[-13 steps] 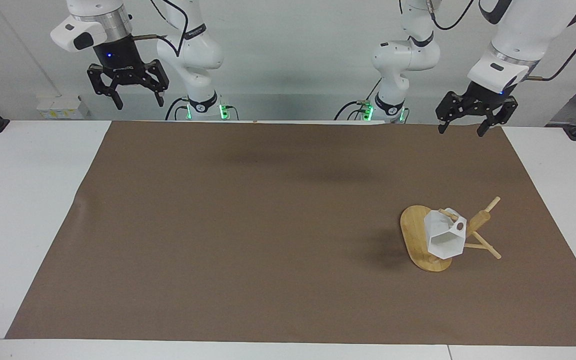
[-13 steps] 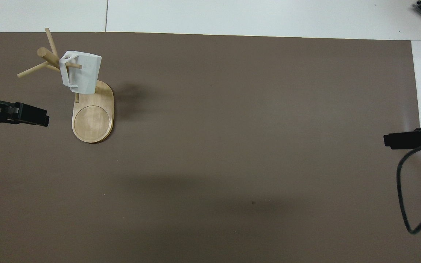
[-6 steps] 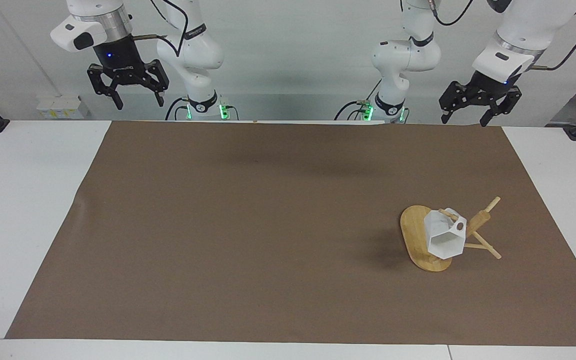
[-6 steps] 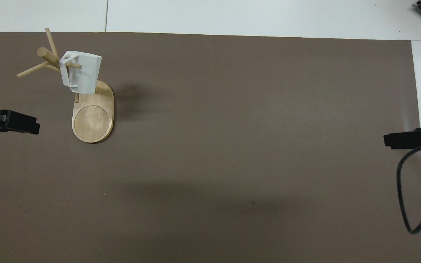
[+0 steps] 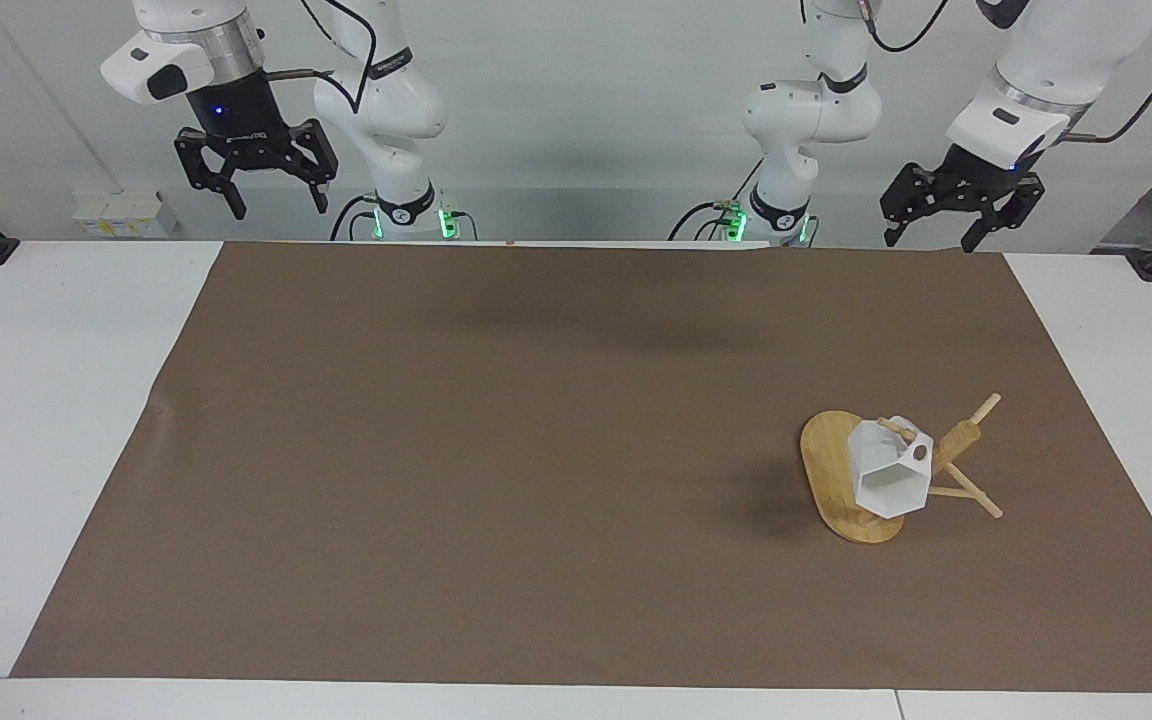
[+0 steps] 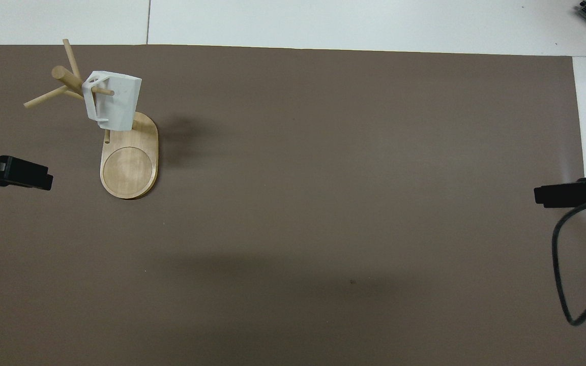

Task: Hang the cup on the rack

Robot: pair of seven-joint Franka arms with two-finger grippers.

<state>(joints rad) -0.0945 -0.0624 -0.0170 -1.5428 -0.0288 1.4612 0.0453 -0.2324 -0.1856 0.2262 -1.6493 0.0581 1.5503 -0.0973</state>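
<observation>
The white faceted cup (image 5: 889,477) hangs by its handle on a peg of the bamboo rack (image 5: 829,470), which stands on the mat toward the left arm's end of the table. In the overhead view the cup (image 6: 116,104) hangs over the rack's oval base (image 6: 129,163). My left gripper (image 5: 929,240) is open and empty, raised over the mat's edge at the robots' end, well apart from the rack. It enters the overhead view (image 6: 18,173) at the edge. My right gripper (image 5: 278,208) is open and empty and waits high at the right arm's end.
A large brown mat (image 5: 536,450) covers the white table (image 5: 46,400). The rack's free pegs (image 5: 976,500) stick out toward the left arm's end. A black cable (image 6: 560,264) loops below the right gripper (image 6: 567,195).
My left gripper has risen and drawn back from over the mat toward the robots' end. The cup, the rack and the right arm have not moved.
</observation>
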